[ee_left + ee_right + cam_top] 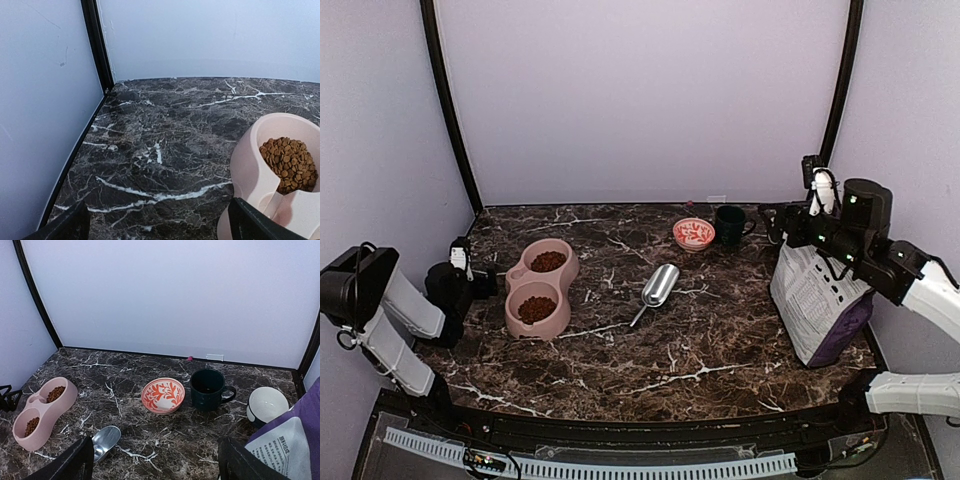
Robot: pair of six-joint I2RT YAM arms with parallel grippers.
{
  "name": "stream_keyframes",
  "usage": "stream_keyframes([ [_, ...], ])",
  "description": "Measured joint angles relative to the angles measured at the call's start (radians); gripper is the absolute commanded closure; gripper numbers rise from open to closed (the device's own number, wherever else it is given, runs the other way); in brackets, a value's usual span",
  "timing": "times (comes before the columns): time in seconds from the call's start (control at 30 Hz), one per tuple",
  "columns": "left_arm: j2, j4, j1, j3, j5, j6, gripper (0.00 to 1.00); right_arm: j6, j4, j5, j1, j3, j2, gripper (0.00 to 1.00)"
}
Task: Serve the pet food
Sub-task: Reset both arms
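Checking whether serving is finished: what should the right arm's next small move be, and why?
Probably draw the right gripper back from the bag toward rest. Both compartments of the pink bowl already hold pet food, the scoop lies loose on the table, and this gripper and the left gripper are open, holding nothing.

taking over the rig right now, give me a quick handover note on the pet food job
Left tool: open, empty, close beside the pink double bowl on the left of the table.
Right tool: open, empty, raised above the bag on the right.
Pet food: kibble sits in both compartments of the bowl. The metal scoop lies on the table between bowl and bag, with no kibble visible in it.
Done: food looks served in both compartments and the scoop is put down.
Left: probably just parking the arms. Check the portions if more is wanted.
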Motion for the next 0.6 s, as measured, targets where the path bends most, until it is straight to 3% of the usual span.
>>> stream_keyframes([
  [0.6,0.002,0.032,0.000,0.010,-0.004,-0.005,0.01,-0.048,-0.053,0.039,0.000,0.093,-0.005,0.12],
])
